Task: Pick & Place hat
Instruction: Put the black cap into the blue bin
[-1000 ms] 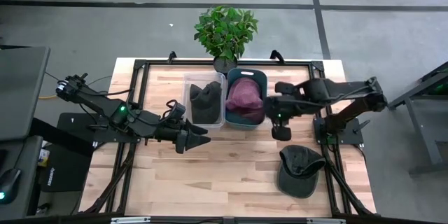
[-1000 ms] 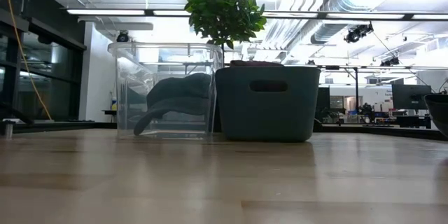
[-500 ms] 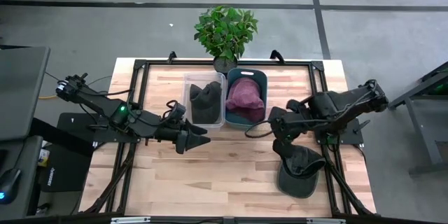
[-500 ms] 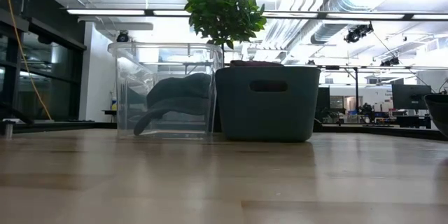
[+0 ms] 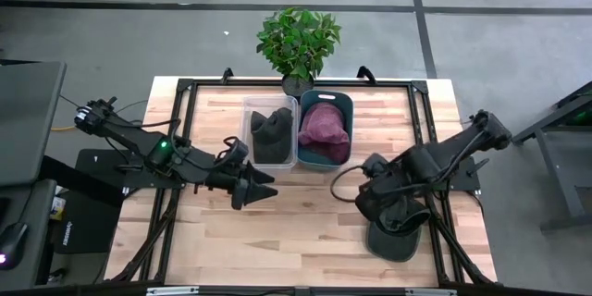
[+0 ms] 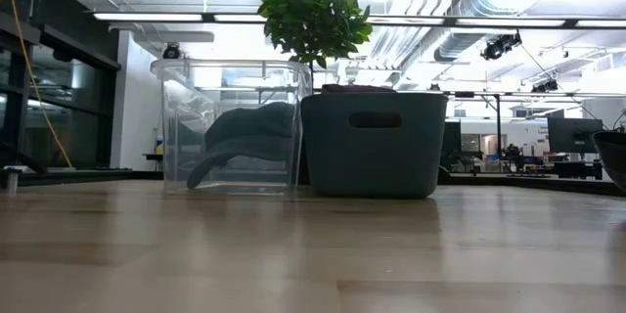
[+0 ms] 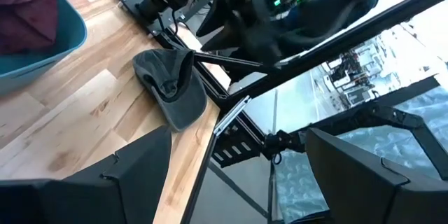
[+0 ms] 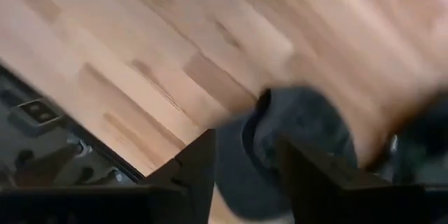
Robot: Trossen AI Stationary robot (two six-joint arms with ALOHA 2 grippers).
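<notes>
Dark and folded at the elbow, the right arm reaches in from the table's three o'clock edge, its right gripper (image 5: 377, 205) lowered over the grey hat (image 5: 396, 233) that lies toward five o'clock on the table (image 5: 305, 231). In the right wrist view the two fingers (image 8: 192, 164) stand apart with the hat (image 8: 308, 129) just beyond them; whether they touch the cloth cannot be told from this blurred view, and nothing is seen gripped.

At about nine o'clock the left arm stretches high over the wood, the left gripper (image 5: 262, 186) pointing toward three o'clock, its jaws spread wide and holding nothing. Its wrist view looks past both fingers to the grey hat (image 7: 171, 84) at the table's edge.

Pale butcher-block planks make the surface, framed by black rails. Near twelve o'clock a clear bin (image 5: 270, 132) holds a dark hat (image 5: 270, 129), and touching it at its three o'clock side a teal bin (image 5: 325, 129) holds a maroon hat (image 5: 324, 123). A potted plant (image 5: 298, 41) stands just behind them. The low view shows an open hall with ceiling lights and ducts.
</notes>
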